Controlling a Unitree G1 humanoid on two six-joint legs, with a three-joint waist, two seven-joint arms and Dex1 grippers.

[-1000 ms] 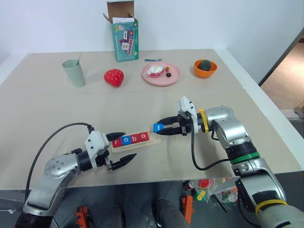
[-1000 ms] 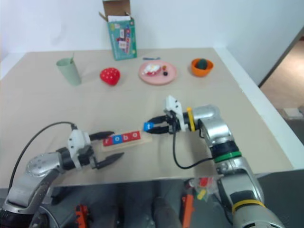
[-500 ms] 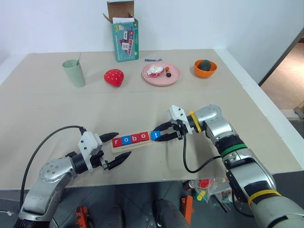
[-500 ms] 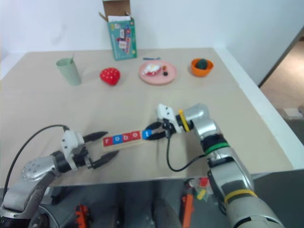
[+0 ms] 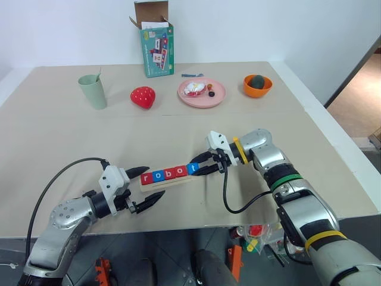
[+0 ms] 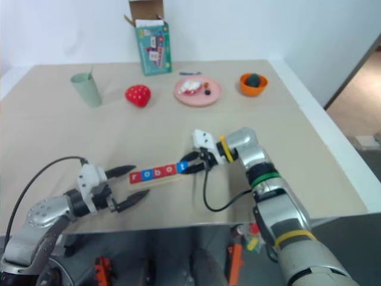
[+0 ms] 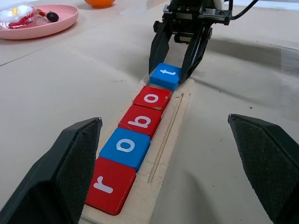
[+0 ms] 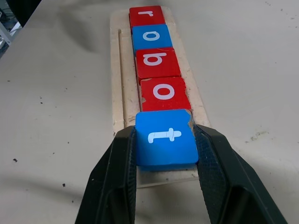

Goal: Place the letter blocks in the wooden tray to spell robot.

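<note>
The wooden tray (image 5: 156, 184) lies near the table's front edge. In it sit four letter blocks: red r (image 5: 146, 177), blue o (image 5: 158, 176), red b (image 5: 169, 173) and red o (image 5: 180, 171). My right gripper (image 5: 200, 167) is shut on the blue t block (image 8: 166, 137) and holds it at the tray's right end, against the second o. I cannot tell whether the t rests flat. My left gripper (image 5: 161, 182) stands open at the tray's left end, one finger on each side and neither touching the tray.
Along the far side stand a green cup (image 5: 93, 91), a red strawberry toy (image 5: 143, 96), a pink plate (image 5: 217, 98) with small items, an orange bowl (image 5: 257, 85) and a teal box (image 5: 156, 50). The table's front edge runs on the near side of both grippers.
My right gripper has carried the blue t block left and down to the tray's right end. The left gripper has stayed open beside the tray.
</note>
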